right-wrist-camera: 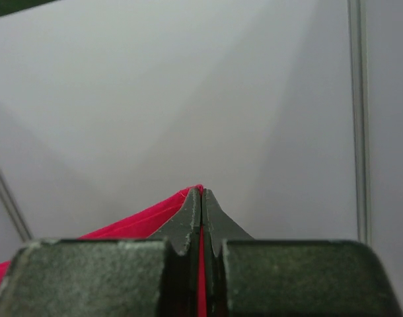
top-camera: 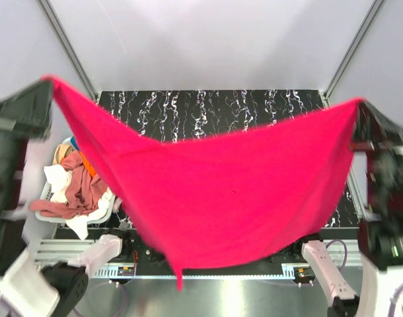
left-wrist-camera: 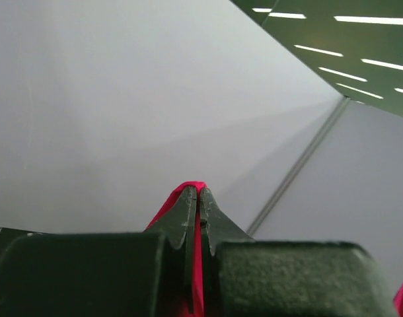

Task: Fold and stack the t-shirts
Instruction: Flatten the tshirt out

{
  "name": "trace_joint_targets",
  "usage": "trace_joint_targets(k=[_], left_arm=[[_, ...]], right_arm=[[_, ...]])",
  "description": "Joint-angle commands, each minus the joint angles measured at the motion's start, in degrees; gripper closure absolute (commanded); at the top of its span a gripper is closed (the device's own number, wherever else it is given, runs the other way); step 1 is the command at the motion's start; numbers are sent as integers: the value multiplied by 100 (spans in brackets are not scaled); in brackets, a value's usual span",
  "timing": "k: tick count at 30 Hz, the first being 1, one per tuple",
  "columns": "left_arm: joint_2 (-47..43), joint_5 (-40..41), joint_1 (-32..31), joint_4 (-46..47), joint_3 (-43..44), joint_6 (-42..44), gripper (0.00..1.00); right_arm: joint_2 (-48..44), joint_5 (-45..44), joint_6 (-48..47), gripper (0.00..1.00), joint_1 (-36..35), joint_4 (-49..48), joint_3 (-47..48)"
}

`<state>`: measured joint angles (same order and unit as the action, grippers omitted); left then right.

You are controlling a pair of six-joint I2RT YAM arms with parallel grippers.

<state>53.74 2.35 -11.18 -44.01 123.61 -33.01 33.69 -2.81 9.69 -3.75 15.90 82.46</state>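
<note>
While its corners are clamped by the left gripper (left-wrist-camera: 196,191) and right gripper (right-wrist-camera: 201,193), the pinkish-red t-shirt (top-camera: 221,198) is held outspread

Top camera looks down; both wrist cameras, close-up, share red t-shirt (top-camera: 234,198).

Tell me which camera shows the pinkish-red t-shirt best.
Top external. It shows the whole pinkish-red t-shirt hanging spread above the table, a corner pinched in the left gripper and another in the right gripper. Each wrist view shows only part of the red fabric clamped in its shut gripper.
</note>
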Motion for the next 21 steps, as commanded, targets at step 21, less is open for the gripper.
trace_joint_targets(k=[21], left_arm=[[5599,-867,397,3443,-2906,691,100]], right_arm=[[6012,-1381,50,100,93,-5317,-3158]])
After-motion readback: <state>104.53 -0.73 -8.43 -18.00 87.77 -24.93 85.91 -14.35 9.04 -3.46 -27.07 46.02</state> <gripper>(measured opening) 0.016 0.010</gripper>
